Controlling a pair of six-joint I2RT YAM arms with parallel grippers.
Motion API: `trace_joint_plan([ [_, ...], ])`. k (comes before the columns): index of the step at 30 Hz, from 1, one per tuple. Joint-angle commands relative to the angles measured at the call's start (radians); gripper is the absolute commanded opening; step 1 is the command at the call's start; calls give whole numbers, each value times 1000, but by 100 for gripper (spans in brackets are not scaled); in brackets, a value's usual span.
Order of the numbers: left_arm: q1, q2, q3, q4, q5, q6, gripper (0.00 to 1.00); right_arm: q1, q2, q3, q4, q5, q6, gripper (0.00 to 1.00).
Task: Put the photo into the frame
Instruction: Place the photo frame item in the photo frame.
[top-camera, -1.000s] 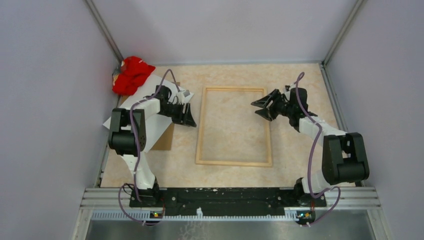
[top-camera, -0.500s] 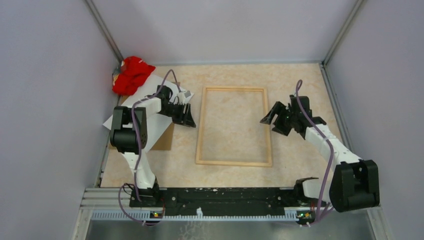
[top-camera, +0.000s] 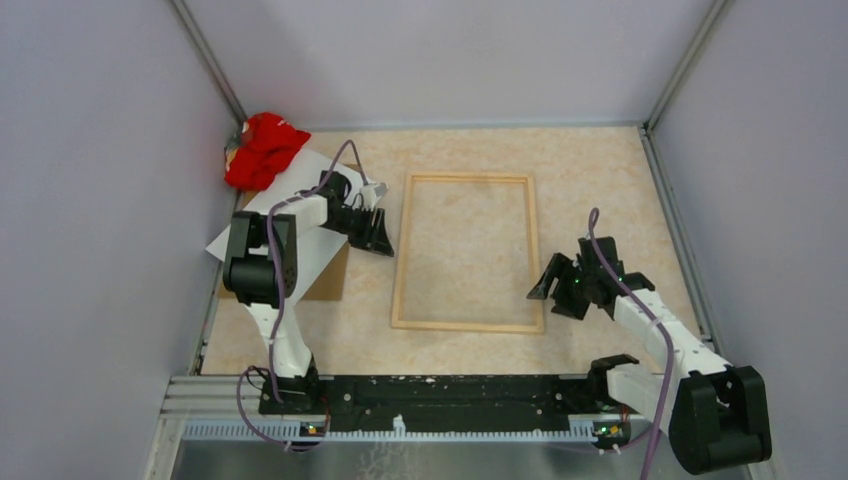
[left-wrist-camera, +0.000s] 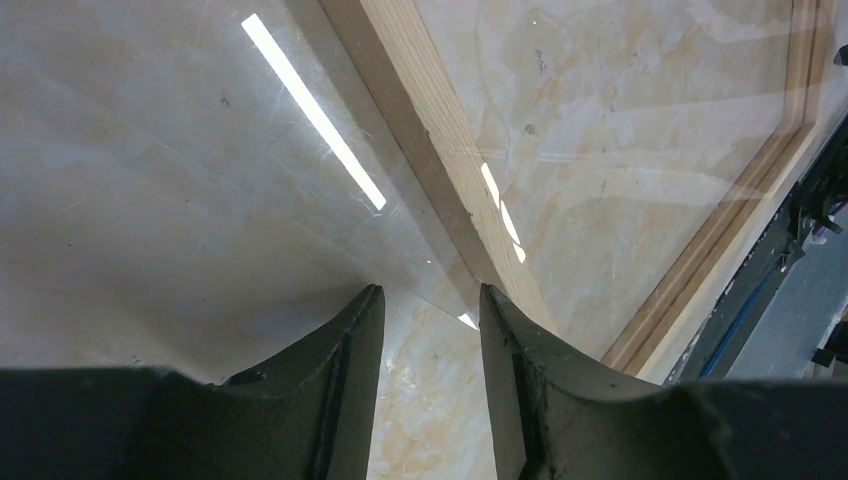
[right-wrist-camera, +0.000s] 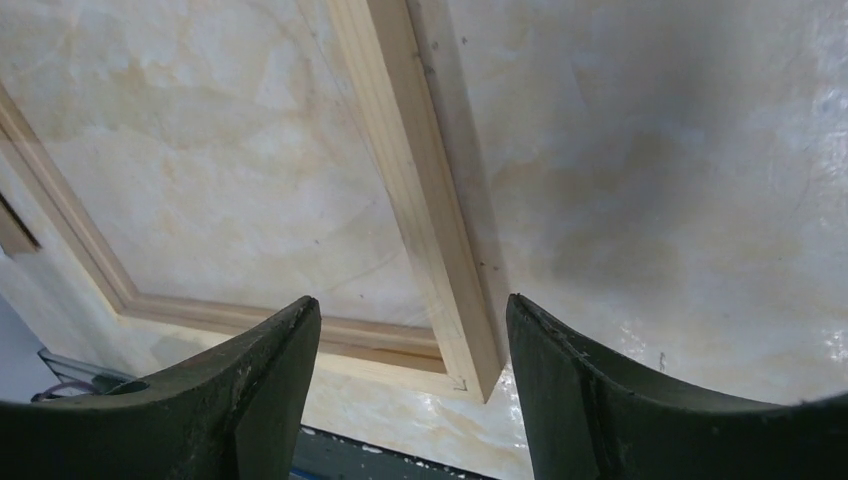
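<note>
Beige table (top-camera: 600, 180); my left claw (left-wrist-camera: 430, 295) half-open beside the frame (top-camera: 467, 178), right claw (right-wrist-camera: 410, 305) wide over its near corner.

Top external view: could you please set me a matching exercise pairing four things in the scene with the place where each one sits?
Things:
1. frame
2. red cloth
3. brown board
4. right gripper

Places:
A. far left corner
B. at the frame's near right corner
C. middle of the table
D. left of the frame's near half

Pairs: 1-C, 2-A, 3-D, 4-B
</note>
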Motion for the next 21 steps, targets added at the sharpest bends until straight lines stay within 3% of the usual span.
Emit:
trace_joint_plan([
  [1, -12, 23, 13, 23, -27, 6, 47, 17, -9, -28, 26, -36, 17, 68],
  [8, -21, 23, 15, 23, -28, 2, 45, 26, 3, -10, 48, -41, 21, 63],
  [18, -41, 31, 10, 22, -31, -5, 40, 26, -35, 20, 72, -115, 72, 32],
  [21, -48, 30, 2, 28, -26, -3, 40, 30, -43, 54, 55, -125, 81, 28],
])
